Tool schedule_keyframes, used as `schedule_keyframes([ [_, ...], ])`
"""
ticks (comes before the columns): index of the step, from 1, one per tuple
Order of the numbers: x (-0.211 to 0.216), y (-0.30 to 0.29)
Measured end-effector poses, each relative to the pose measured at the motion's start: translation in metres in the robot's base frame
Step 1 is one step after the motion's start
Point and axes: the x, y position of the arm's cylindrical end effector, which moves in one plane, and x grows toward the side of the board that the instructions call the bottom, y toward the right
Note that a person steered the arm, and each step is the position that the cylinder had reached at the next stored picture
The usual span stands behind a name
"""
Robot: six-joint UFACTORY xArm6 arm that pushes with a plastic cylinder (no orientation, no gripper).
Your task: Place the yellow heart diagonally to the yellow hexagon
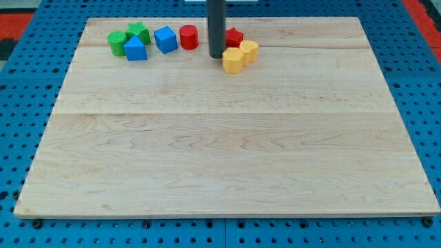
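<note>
Your end effector is a bare rod, nothing to grasp with; my tip sits touching the left side of the yellow hexagon. The yellow heart touches that hexagon up-right, already roughly diagonal. Red star lies behind, near the desk top edge.

All you could see of your arm was its rod, a plain straight cylinder in dark grey, close to black, with a smooth matte surface and a faint paler sheen along one side. It carried no visible markings, screws or cables. Your tip ended blunt and flat, the same width as the shaft.
</note>
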Motion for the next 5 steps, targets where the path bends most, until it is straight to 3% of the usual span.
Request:
schedule_keyframes([
  [3,0.001,0.113],
  [4,0.044,0.098],
  [5,0.059,0.063],
])
